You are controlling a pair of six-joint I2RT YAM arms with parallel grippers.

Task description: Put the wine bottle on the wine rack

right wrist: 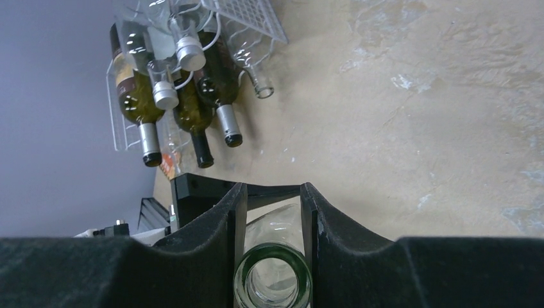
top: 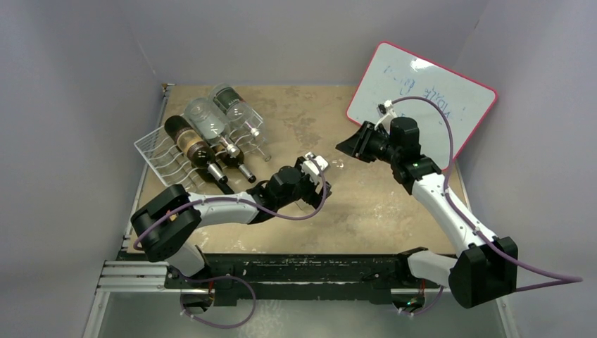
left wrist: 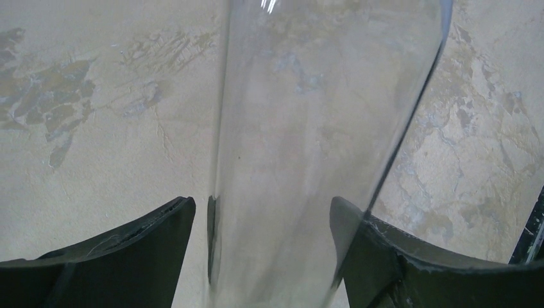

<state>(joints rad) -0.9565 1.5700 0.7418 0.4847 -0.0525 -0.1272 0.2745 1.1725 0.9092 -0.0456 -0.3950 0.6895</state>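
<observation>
Clear wine bottle (left wrist: 308,115) caught between two claws at mid-surface, well apart from the wine rack (top: 156,149).

The right claw (right wrist: 274,192) is nearly closed, its two dark fingers (right wrist: 359,256) pressed to either side of the bottle's neck just behind the open mouth. The left claw (left wrist: 262,202) is spread wide around the bottle's glass body. A thin gap shows at its left finger and the right finger is seen through the glass, so I cannot tell whether it grips. The rack sits at the far left of the surface (top: 366,204), carrying other bottles (top: 200,141) with their necks pointing toward the arms. One has a gold label whose print is too small to read. The writing on the red-edged whiteboard (top: 422,91) is too faint to read.
</observation>
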